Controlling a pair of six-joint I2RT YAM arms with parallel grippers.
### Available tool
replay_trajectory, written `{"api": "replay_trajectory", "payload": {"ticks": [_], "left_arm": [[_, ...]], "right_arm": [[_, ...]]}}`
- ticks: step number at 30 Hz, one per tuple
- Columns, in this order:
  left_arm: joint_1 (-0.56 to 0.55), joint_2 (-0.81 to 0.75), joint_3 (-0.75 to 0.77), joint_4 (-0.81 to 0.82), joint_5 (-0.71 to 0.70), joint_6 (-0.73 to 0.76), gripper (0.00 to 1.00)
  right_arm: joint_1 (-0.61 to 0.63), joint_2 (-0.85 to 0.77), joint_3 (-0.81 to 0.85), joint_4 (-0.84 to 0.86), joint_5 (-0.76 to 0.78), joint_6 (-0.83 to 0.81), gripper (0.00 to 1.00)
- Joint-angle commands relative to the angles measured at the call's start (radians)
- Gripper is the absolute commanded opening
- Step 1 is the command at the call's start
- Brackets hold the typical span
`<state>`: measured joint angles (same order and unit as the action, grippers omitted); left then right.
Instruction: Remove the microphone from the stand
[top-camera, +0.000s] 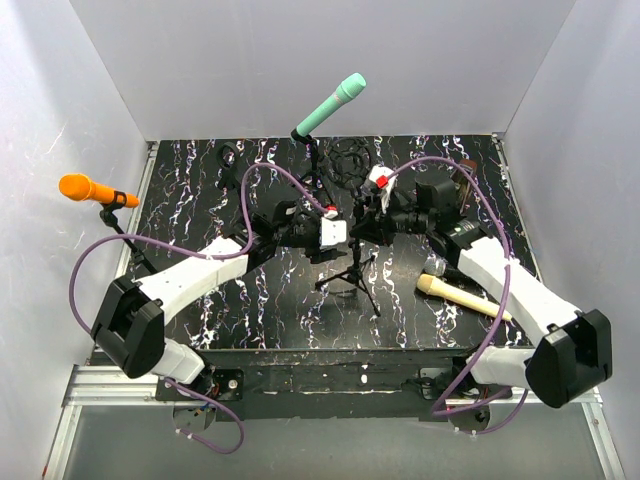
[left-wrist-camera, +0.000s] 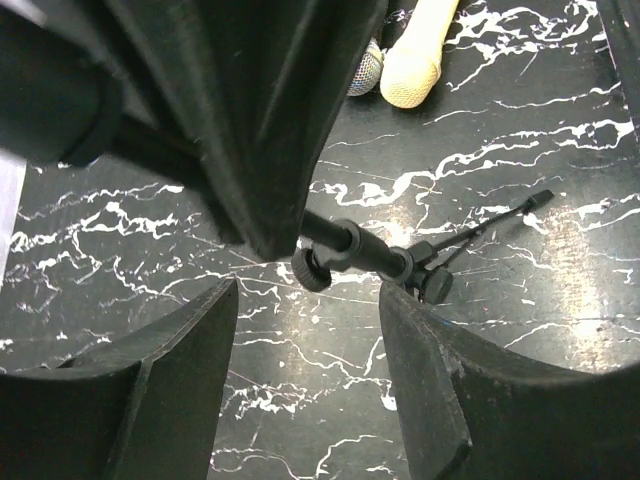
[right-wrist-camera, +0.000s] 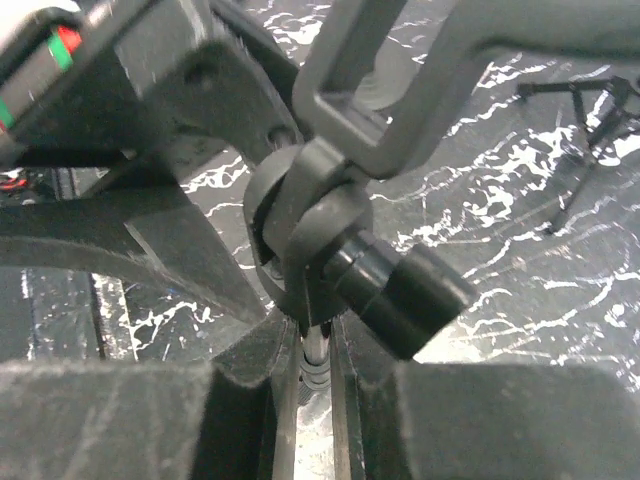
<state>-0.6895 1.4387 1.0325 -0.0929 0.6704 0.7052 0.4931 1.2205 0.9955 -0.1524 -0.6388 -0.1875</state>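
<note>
Cream microphone (top-camera: 465, 298) on table (top-camera: 250, 312), beside central stand (top-camera: 357, 272)

Bright, even overhead light; glare on glossy table (top-camera: 250, 320); wrist-view foregrounds blurred

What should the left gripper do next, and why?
Probably ease the left gripper toward the dark body just beyond its fingers, then close. It is open and grips nothing, while the right gripper is shut on the stand, bracing it. Whether that dark body is the mic or only its clip is unclear, so go slowly.
</note>
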Motion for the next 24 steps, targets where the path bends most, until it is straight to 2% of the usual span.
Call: {"api": "replay_trajectory", "payload": {"ticks": [1, 11, 20, 22, 24], "left_arm": [[-0.005, 0.011, 0.032, -0.034, 0.064, 0.131, 0.56], [-0.005, 0.048, 0.018, -0.051, 0.061, 0.246, 0.51], [-0.002, 0.135, 0.096, -0.180, 0.130, 0.494, 0.39], [-0.002, 0.152, 0.109, -0.192, 0.141, 0.511, 0.35], [-0.002, 0.161, 0.121, -0.212, 0.141, 0.533, 0.25]], "right_arm": [[0.004, 0.034, 0.103, 0.065, -0.166, 0.002, 0.01], [0.004, 0.073, 0.132, 0.040, -0.226, -0.006, 0.01], [0.005, 0.060, 0.117, 0.030, -0.229, -0.006, 0.01], [0.004, 0.060, 0.112, 0.037, -0.226, 0.000, 0.01], [0.004, 0.059, 0.107, 0.039, -0.222, 0.002, 0.01]]}}
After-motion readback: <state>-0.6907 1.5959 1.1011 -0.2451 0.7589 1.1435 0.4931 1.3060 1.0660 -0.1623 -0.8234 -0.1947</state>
